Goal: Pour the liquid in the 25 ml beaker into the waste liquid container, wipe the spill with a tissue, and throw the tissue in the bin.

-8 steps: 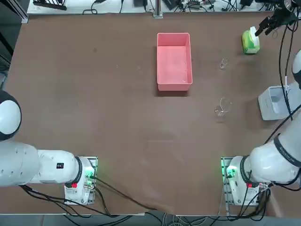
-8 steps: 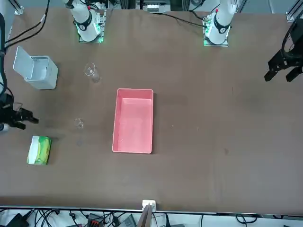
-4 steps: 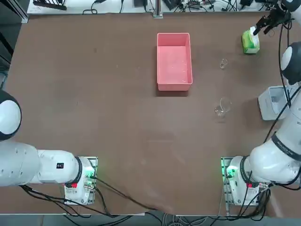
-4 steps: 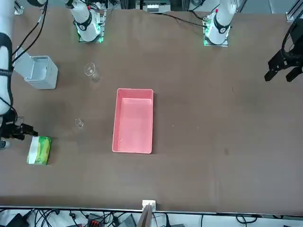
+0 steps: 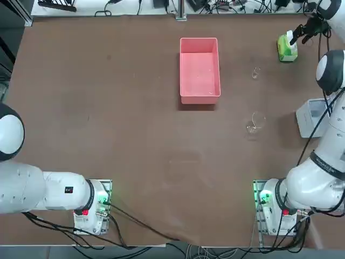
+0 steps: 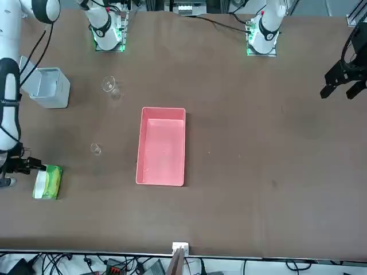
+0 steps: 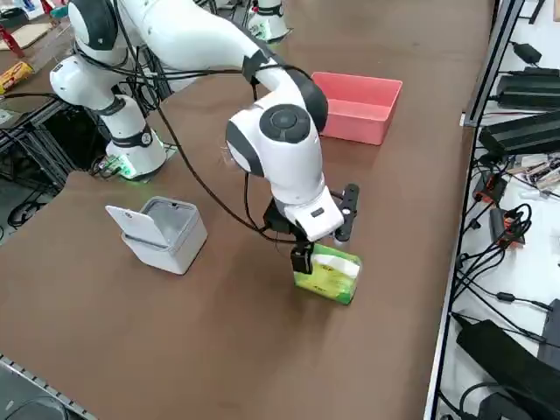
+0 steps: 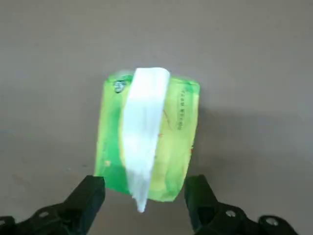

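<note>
My right gripper (image 8: 144,195) hangs open just above the near end of the green tissue pack (image 8: 146,134), with nothing between its fingers. A white tuft (image 8: 143,128) sticks out of the pack's top; no loose tissue shows. In the top view the gripper (image 5: 299,34) is at the far right corner beside the pack (image 5: 287,48). The tiny 25 ml beaker (image 5: 256,72) stands upright between the pack and the pink waste liquid container (image 5: 199,99). The pale grey bin (image 5: 308,120) sits at the right edge with its lid up.
A larger glass beaker (image 5: 255,122) stands nearer my base than the small one. The table's far edge runs close behind the tissue pack (image 7: 328,274), with cables and equipment beyond it. The bin (image 7: 166,232) lies under my arm's reach.
My right gripper has moved down and in over the tissue pack, staying open. The beakers, tray and bin have not moved.
</note>
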`<state>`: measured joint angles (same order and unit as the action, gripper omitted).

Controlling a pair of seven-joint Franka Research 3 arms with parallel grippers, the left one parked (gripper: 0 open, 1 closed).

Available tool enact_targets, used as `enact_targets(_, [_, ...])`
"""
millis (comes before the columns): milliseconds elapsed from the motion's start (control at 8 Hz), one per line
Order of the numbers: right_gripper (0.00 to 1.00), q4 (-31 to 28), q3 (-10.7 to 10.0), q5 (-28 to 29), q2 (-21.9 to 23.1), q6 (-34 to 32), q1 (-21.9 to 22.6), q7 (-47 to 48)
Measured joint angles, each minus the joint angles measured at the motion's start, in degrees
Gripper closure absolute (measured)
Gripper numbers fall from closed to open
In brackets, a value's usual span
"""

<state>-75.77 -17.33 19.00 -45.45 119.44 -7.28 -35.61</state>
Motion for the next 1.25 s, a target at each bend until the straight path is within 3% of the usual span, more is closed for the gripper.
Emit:
enact_targets(375, [0.11, 0.96, -0.01, 0.0, -1.33, 0.82, -0.47, 0.04])
enact_targets(625, [0.52, 1.48, 0.0, 0.0, -1.53, 0.81, -0.58, 0.04])
enact_targets(1250, [0.67, 1.59, 0.17, 0.0, -1.54, 0.81, -0.41, -0.37])
